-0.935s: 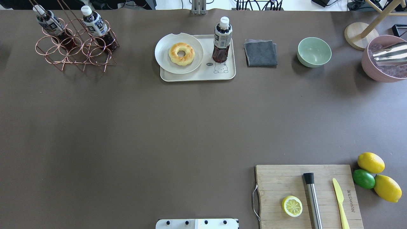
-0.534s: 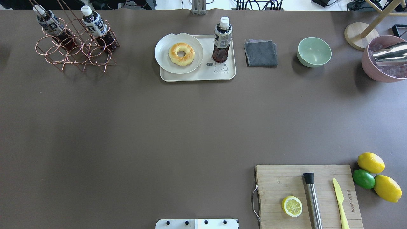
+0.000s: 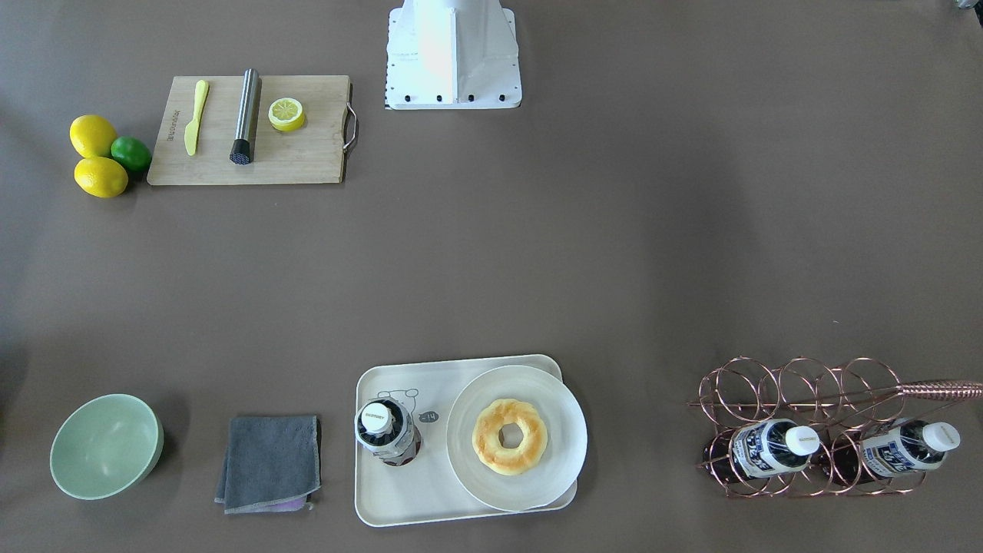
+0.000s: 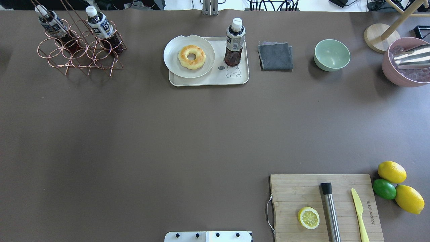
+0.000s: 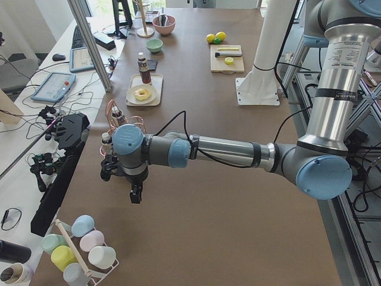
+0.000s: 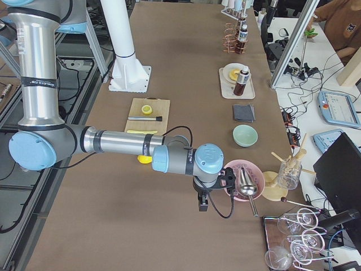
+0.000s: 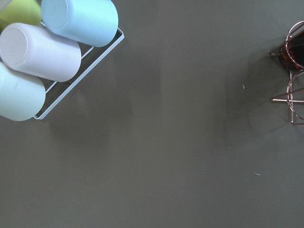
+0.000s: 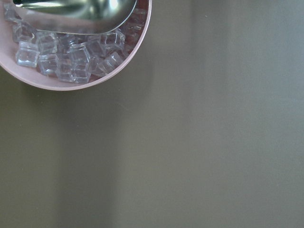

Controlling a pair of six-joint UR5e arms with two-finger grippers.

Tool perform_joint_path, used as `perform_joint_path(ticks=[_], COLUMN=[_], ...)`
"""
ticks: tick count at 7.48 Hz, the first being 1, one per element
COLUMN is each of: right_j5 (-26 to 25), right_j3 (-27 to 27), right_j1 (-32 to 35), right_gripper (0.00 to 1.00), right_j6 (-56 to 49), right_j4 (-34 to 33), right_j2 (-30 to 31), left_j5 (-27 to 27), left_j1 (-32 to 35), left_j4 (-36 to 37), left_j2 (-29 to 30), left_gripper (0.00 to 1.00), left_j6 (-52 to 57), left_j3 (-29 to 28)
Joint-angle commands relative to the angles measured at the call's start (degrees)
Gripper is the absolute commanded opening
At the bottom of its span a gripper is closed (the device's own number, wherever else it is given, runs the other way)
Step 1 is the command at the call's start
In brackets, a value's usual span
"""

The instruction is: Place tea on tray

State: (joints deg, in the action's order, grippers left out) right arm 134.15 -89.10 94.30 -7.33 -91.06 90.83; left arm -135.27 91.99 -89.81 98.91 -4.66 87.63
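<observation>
The tea (image 4: 234,42) stands upright on the right end of the cream-white tray (image 4: 208,81), beside the bear drawing. It also shows in the front-facing view (image 3: 386,432) on the tray (image 3: 399,491). Two alike bottles (image 4: 100,28) (image 4: 52,25) lean in a copper wire rack (image 4: 80,57) at the far left. My left gripper (image 5: 136,193) hangs over bare table beyond the rack, far from the tea. My right gripper (image 6: 202,203) hangs near the pink bowl. Both show only in the side views, so I cannot tell whether they are open or shut.
A round white plate (image 4: 178,62) with a ring pastry lies on the tray's left half. A grey cloth (image 4: 275,56), green bowl (image 4: 332,54) and pink ice bowl (image 4: 396,75) stand to the right. A cutting board (image 4: 289,201) and citrus (image 4: 391,171) are near right. Pastel cups (image 7: 52,52) lie under the left wrist.
The tea, tray and other table things have not moved. Only the shine on the metal scoop in the pink bowl differs a little.
</observation>
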Motion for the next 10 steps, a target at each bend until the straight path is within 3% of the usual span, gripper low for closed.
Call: perform_joint_path(ticks=[1,10], right_j5=[-0.03,0.15], right_j3=[0.16,0.07], right_j1=[0.1,0.1], right_gripper=[1.0,1.0], right_j6=[0.03,0.03], right_j4=[0.01,0.01], right_j2=[0.05,-0.65], left_j5=[-0.08,0.27], left_j1=[0.03,0.03], left_j4=[-0.02,-0.02], left_j2=[-1.44,-0.74], left_gripper=[0.97,0.97], left_j6=[0.0,-0.09], left_j3=[0.08,-0.18])
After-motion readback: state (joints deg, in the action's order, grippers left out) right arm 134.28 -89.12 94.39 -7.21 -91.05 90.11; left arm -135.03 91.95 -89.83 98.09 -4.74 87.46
